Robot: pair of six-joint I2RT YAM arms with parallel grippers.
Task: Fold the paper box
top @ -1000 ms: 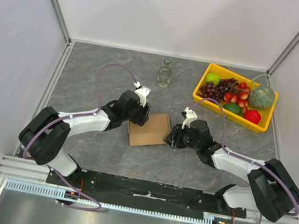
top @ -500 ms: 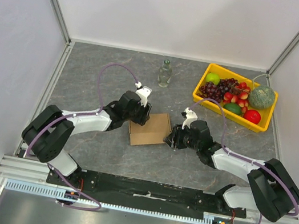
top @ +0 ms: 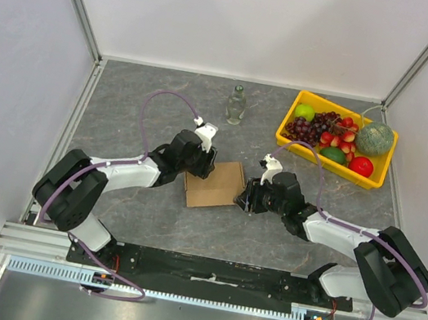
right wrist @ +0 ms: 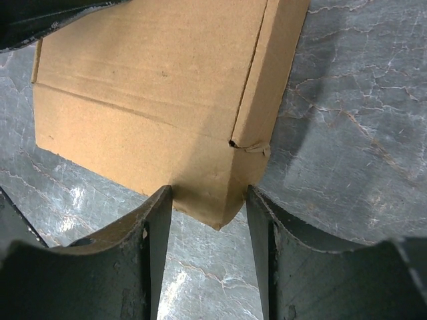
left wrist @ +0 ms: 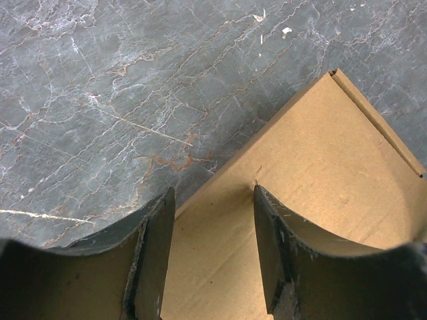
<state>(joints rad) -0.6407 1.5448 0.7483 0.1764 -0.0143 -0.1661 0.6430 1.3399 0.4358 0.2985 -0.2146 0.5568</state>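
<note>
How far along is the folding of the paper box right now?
Done: the paper box lies on the table as a low, closed-looking carton with a folded strip along one edge. In hand: the left hand is open over one edge and the right hand is open astride a corner; neither clamps it. Left: a small gap shows at that corner, so the final tucking probably remains.

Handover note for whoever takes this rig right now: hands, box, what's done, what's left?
Left hand: open, fingers astride one edge of the paper box.
Right hand: open, a box corner between its fingers.
Box: on the table, between both hands, not lifted.
Done: it looks folded into a shallow carton, one side wall up.
Left: probably pressing or tucking the last flaps; full closure cannot be told.
</note>
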